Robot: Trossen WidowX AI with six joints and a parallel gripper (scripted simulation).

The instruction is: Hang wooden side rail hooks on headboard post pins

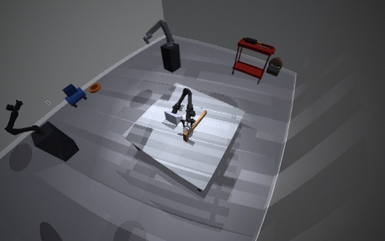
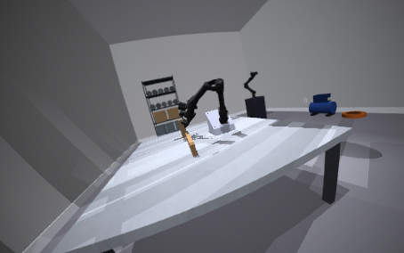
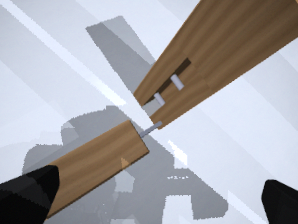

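The wooden post (image 1: pixel 186 137) (image 2: pixel 181 128) (image 3: pixel 235 45) stands upright on the table. In the wrist view its slot shows two pale pins (image 3: pixel 177 82) (image 3: pixel 159 98). The wooden side rail (image 1: pixel 198 120) (image 2: pixel 191 144) (image 3: pixel 97 162) stretches away from the post, its far end low at the table. A grey steel hook (image 3: pixel 151 130) at the rail's near end ends at the post's lower corner, to the right of the slot's opening, short of both pins; the second hook is not distinguishable. Whether hook and post touch is unclear. My gripper (image 1: pixel 188 124) (image 3: pixel 161 184) is wide open and empty above the rail's near end; the rail's body passes under its left finger.
A pale block with a slanted face (image 1: pixel 173 117) (image 2: pixel 214 120) stands on the table (image 1: pixel 170 157) (image 2: pixel 169 196) beside the arm's base. Farther off are a red cart (image 1: pixel 249 70), a blue compressor (image 1: pixel 75 97) (image 2: pixel 322 108) and shelves.
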